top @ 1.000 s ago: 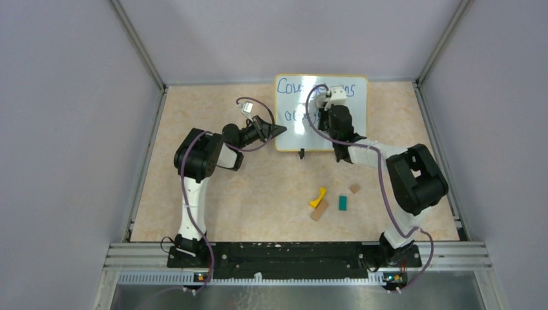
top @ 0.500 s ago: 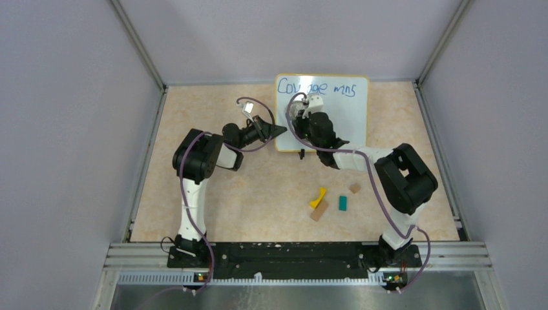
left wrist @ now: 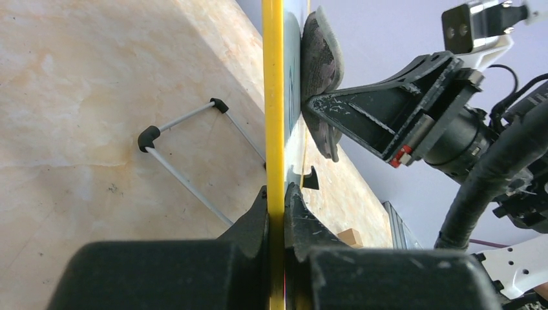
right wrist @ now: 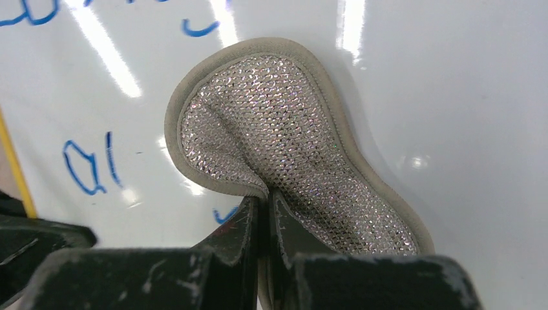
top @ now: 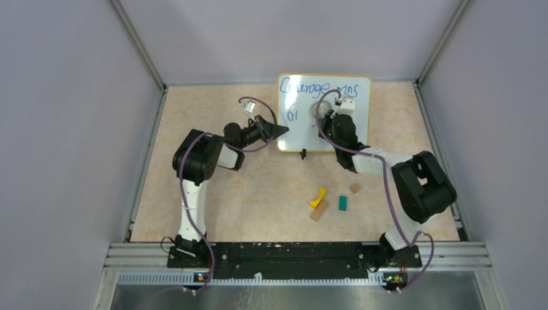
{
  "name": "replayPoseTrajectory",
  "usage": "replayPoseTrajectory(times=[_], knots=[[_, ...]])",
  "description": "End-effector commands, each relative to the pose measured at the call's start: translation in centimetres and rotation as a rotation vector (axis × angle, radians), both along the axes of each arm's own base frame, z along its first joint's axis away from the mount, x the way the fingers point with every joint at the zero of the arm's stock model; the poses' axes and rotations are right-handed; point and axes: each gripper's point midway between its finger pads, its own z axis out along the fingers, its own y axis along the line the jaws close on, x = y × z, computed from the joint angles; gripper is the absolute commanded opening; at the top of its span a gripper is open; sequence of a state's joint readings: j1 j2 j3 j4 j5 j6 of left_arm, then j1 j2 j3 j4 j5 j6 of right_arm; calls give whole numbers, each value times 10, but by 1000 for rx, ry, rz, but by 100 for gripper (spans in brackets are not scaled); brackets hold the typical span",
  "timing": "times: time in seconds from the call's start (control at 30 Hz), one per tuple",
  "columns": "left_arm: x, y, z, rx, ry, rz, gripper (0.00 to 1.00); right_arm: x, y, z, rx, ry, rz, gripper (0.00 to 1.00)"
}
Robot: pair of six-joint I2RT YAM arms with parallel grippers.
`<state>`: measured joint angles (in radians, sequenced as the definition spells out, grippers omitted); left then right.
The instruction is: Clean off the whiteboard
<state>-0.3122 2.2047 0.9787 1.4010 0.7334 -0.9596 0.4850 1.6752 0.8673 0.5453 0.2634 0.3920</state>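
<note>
The whiteboard stands upright at the far middle of the table, white with a yellow frame and blue handwriting along its top and left. My left gripper is shut on the board's left yellow edge. My right gripper is shut on a grey glittery cloth pad and presses it flat on the board's face. Blue marks remain left of the pad. In the left wrist view the pad and the right gripper's fingers are against the board.
A yellow piece, a tan block, a teal block and a small brown block lie on the table in front of the board. The board's wire stand sticks out behind it. Grey walls enclose the table.
My right gripper swept the pad left across the board's middle row, then back right. The lower line of writing is mostly gone, and the board has shifted slightly right.
</note>
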Motion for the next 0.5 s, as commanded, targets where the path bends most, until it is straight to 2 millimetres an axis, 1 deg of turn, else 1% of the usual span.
replayPoseTrajectory(times=[0.0,0.2,0.3,0.33,0.37,0.4,0.47], knots=[[16,15,-21,117,-68,99,0,-3,-65,-26,-46,91,-203,0],[16,15,-22,115,-62,95,0,-5,-95,-35,-29,128,-282,0],[17,15,-22,120,-63,96,0,-6,-98,-33,-22,126,-288,0],[17,15,-22,121,-62,97,0,-5,-96,-31,-21,120,-272,0],[17,15,-21,121,-62,97,0,-5,-89,-29,-15,113,-241,0],[17,15,-22,122,-61,97,0,-6,-79,-26,-16,102,-207,0],[17,15,-21,121,-63,96,0,-9,-52,-19,-49,77,-147,0]])
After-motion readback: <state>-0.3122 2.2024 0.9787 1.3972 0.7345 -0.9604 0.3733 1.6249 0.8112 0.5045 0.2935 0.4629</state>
